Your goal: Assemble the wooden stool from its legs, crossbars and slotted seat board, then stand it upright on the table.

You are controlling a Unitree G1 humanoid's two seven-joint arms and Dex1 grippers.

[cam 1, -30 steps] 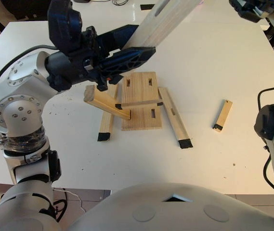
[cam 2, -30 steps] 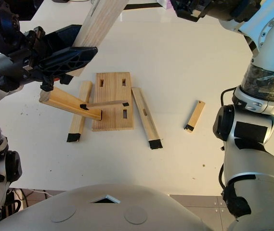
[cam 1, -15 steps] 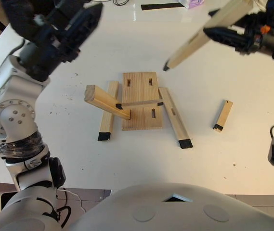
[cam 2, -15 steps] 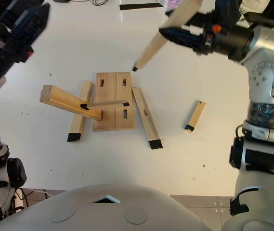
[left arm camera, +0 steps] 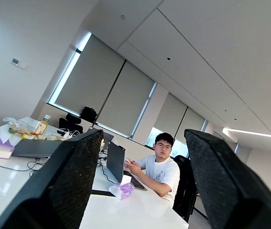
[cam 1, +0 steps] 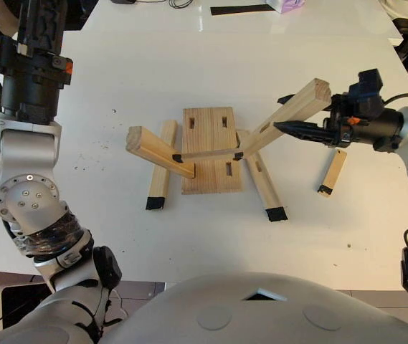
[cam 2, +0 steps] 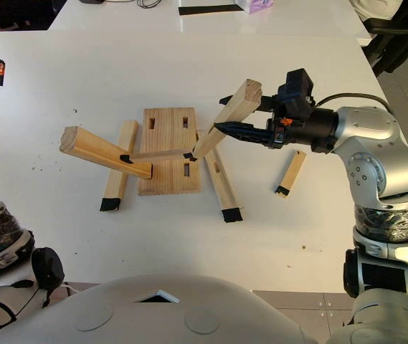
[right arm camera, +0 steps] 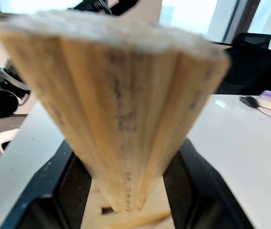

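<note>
My right gripper (cam 2: pixel 222 113) is shut on a wooden leg (cam 1: pixel 290 115), held tilted above the table. The leg's lower end meets the right end of a thin crossbar (cam 1: pixel 204 153) over the slotted seat board (cam 1: pixel 207 178). The crossbar's other end sits in a second leg (cam 1: pixel 153 149) that is tipped up to the board's left. Two more legs lie flat, one (cam 1: pixel 159 183) left of the board and one (cam 1: pixel 264 185) right of it. In the right wrist view the held leg (right arm camera: pixel 121 119) runs down between the fingers. My left gripper (left arm camera: pixel 142 136) is open, raised and pointing at the ceiling.
A short crossbar (cam 1: pixel 331 172) lies flat on the white table (cam 1: pixel 318 236), to the right of the board and just under my right arm. A strip of black tape (cam 1: pixel 238 9) lies at the far edge.
The leg passed from my left gripper to my right. The right gripper carried it down to the crossbar's right end. The left arm swung up and away to the left.
</note>
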